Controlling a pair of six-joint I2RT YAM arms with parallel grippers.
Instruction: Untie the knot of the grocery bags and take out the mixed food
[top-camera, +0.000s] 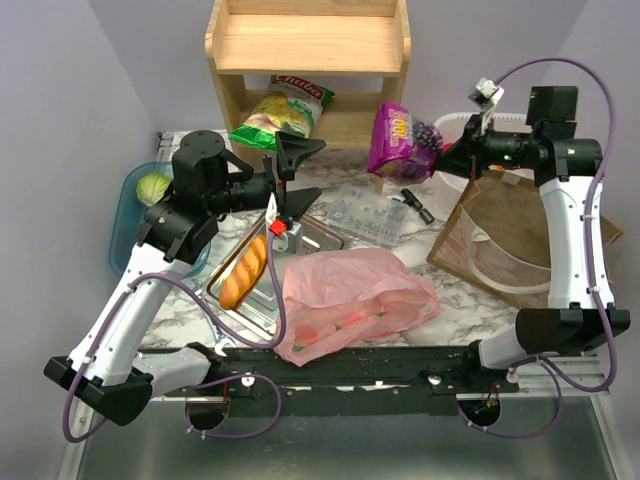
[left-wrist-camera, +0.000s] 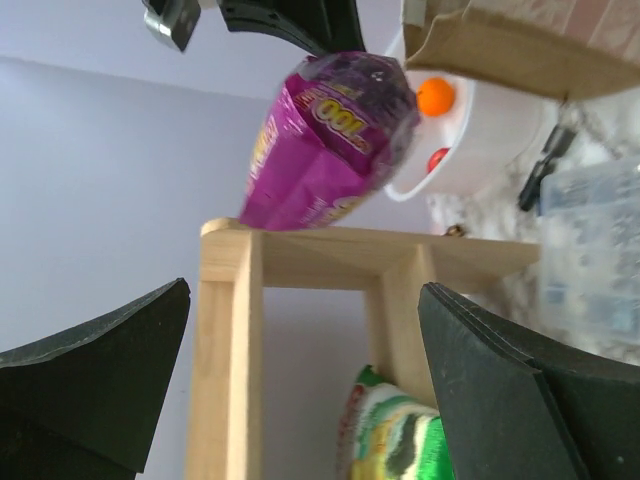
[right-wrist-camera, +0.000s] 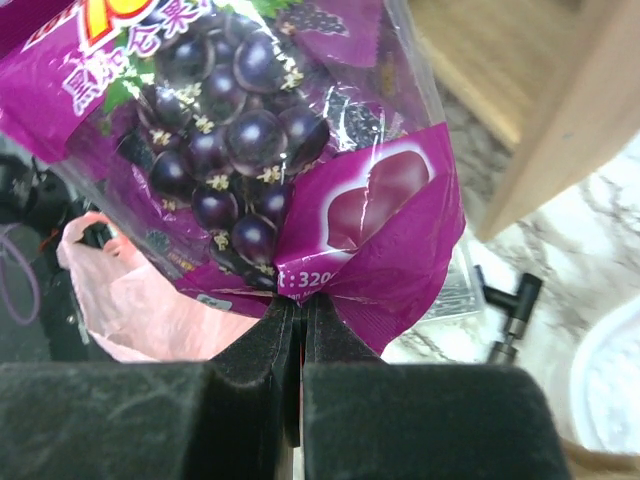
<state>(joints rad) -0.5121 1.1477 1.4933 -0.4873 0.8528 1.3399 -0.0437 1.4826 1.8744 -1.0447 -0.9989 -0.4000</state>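
One purple snack packet (right-wrist-camera: 260, 150) pinched at end seam by clenched right fingers (right-wrist-camera: 255, 375), hanging over far edge of surface (top-camera: 455, 300), right of middle. Light, crinkly, slippery; seam is best hold. Empty left fingers (left-wrist-camera: 100, 370) spread wide. Limp pink bag (top-camera: 350, 300) at near edge, probably tears easily.

Loaf (top-camera: 245, 272) on tray (top-camera: 325, 236), left of bag (top-camera: 350, 290)

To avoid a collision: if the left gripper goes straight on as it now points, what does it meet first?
Probably the purple snack packet: it hangs straight ahead of the open left gripper, in the upper middle of its wrist view. The wooden shelf is off that line, though depth is unclear.
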